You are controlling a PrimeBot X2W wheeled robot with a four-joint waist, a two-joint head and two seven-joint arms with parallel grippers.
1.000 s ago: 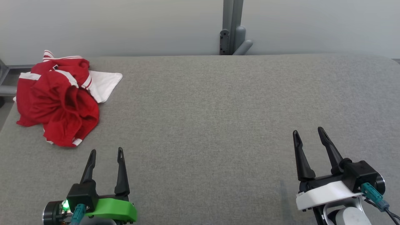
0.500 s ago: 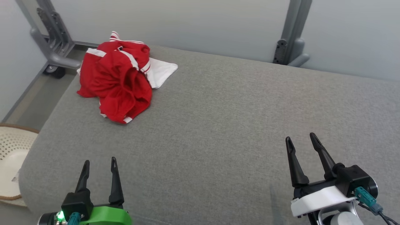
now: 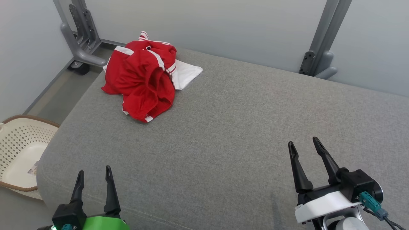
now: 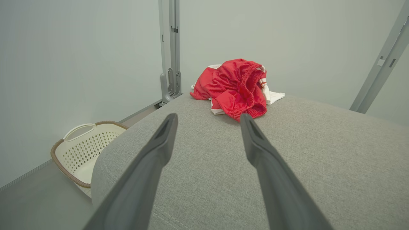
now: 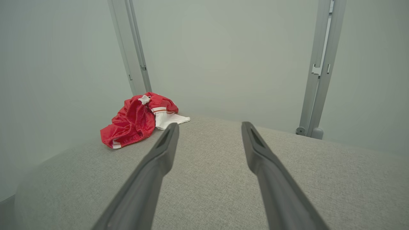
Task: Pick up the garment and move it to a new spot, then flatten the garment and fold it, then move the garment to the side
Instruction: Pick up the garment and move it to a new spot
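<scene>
**Garment untouched; every step outstanding**

Progress. As far as could be judged, no part of the task had been carried out. The garment point(image 3: 140, 86) lay in a crumpled heap on the table point(image 3: 223, 127), well ahead of the left gripper point(image 3: 94, 170) and a little to its right. From the right gripper point(image 3: 303, 141) it sat well ahead and far to the left. Both grippers were over the near part of the table, fingers spread wide, holding nothing and well apart from the cloth. Pick-up, relocation, flattening, folding and the final move aside were all left to do. In my judgement the left gripper was better placed for the first grasp.

Materials and shapes. The garment was thin red fabric with a slight sheen and white stripes and trim. A gathered elastic band showed in the left wrist view, which suggested shorts, though the type could not be confirmed. A flat white panel stuck out on the heap's right side. The table cover was coarse grey woven cloth, padded, with rounded edges. The gripper fingers were long, dark, rigid and tapered. A cream perforated basket point(image 3: 22, 137) with a brown rim stood on the floor, left of the left gripper. Grey metal posts point(image 3: 322, 41) rose beyond the table.
</scene>
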